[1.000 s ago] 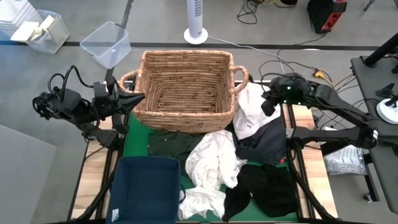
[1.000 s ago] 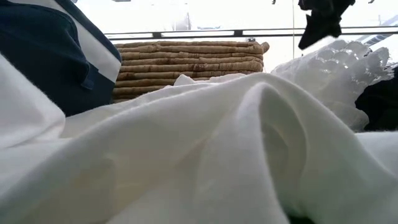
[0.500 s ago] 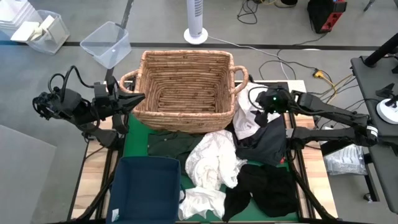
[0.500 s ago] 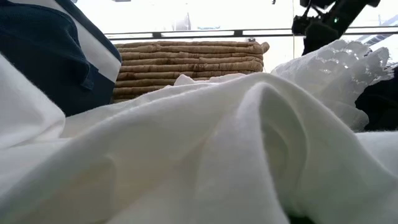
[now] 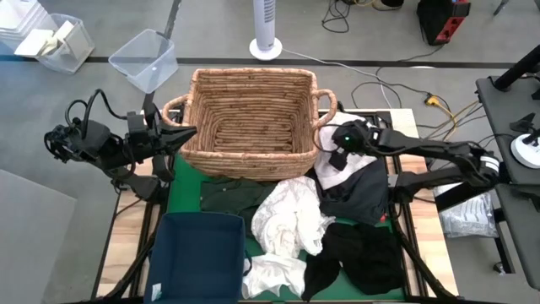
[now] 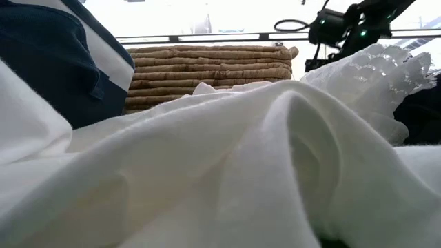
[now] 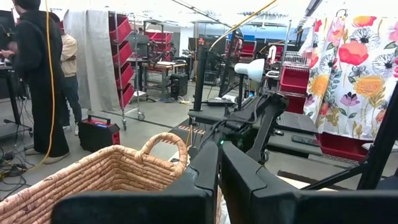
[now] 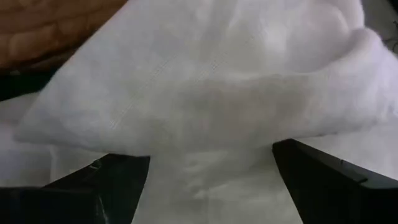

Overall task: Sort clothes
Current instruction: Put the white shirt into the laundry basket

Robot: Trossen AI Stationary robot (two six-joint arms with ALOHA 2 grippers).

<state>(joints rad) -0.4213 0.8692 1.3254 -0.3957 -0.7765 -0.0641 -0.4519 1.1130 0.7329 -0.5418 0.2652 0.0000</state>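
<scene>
My right gripper (image 5: 336,150) is hovering with its fingers (image 8: 93,186) spread apart over a white garment (image 8: 217,81) draped beside the wicker basket (image 5: 253,110). A dark grey garment (image 5: 359,194) is lying just in front of it, with more white clothes (image 5: 291,215) and a black garment (image 5: 363,253) nearby. My left gripper (image 5: 187,133) is waiting, fingers together, by the basket's left side. No readable writing is showing.

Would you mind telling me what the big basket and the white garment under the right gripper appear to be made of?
The basket looks like woven wicker, tan and matte, with coiled rows and looped handles. The white garment under the right gripper looks like soft, thin woven fabric, probably cotton: it drapes in folds and shows a stitched seam.
</scene>
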